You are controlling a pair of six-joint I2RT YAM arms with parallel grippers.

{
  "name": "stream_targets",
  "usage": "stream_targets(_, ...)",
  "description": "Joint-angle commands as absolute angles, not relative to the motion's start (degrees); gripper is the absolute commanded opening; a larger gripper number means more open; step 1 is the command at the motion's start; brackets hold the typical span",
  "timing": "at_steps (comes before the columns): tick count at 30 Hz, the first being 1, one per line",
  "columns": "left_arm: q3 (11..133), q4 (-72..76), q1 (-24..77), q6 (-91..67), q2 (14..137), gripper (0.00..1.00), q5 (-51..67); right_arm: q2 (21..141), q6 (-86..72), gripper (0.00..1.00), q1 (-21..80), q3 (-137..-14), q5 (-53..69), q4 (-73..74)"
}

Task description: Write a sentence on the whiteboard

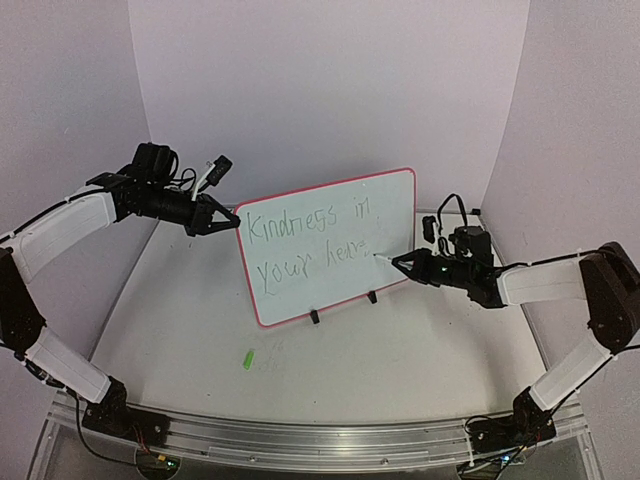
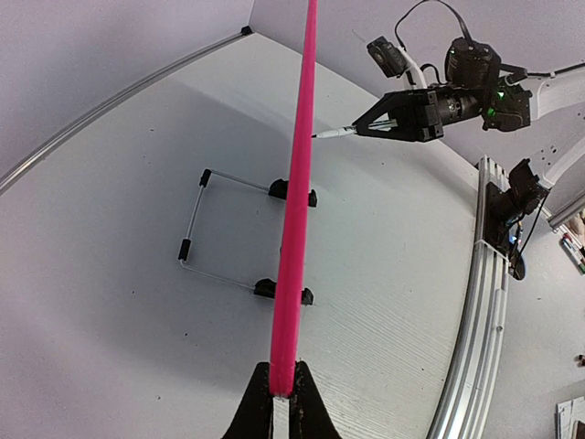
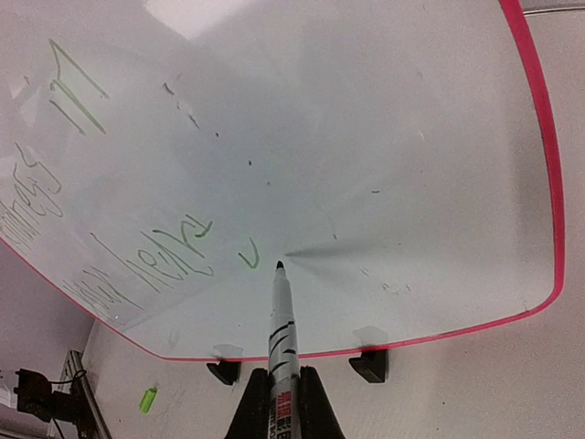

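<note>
My left gripper (image 1: 228, 218) clamps the pink-rimmed white rectangular whiteboard (image 1: 392, 205) standing on the counter (image 1: 380, 370), right gripper (image 1: 405, 263) closed on the black-striped white marker (image 3: 281, 322) ending the green handwritten sentence (image 1: 300, 245); excess tip pressure could shove the board backward.

a small green cap (image 1: 247, 358) lies on the white table (image 1: 400, 360).

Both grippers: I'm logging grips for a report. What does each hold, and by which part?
Left gripper: jaws shut on the whiteboard at its pink rim. Right gripper: jaws shut on the marker by its barrel.
</note>
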State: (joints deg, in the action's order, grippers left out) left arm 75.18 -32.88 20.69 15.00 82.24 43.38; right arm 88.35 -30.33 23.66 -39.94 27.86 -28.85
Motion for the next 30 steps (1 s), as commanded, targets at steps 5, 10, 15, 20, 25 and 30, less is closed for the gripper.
stream_targets(5, 75.7, -33.8, 21.5, 15.8, 81.1, 0.00, 43.9, 90.0, -29.1, 0.00, 23.5, -42.1, 27.6, -29.8)
stream_targets(10, 75.7, -33.9, 21.5, 15.9, 81.0, 0.00, 43.8, 90.5, -29.0, 0.00, 23.5, -42.6, 27.4, -29.8)
stream_targets(15, 75.7, -33.9, 21.5, 15.8, 80.9, 0.00, 43.8, 90.6, -28.8, 0.00, 23.5, -42.6, 27.1, -29.8)
stream_targets(20, 75.7, -33.8, 21.5, 15.9, 80.9, 0.00, 43.7, 89.9, -28.9, 0.00, 23.5, -42.3, 27.2, -29.7)
stream_targets(25, 75.7, -33.9, 21.5, 15.9, 80.8, 0.00, 43.7, 84.4, -29.2, 0.00, 23.6, -39.4, 28.0, -28.4)
stream_targets(30, 75.7, -33.8, 21.6, 15.8, 81.0, 0.00, 44.1, 82.2, -28.2, 0.00, 23.7, -40.4, 30.6, -26.1)
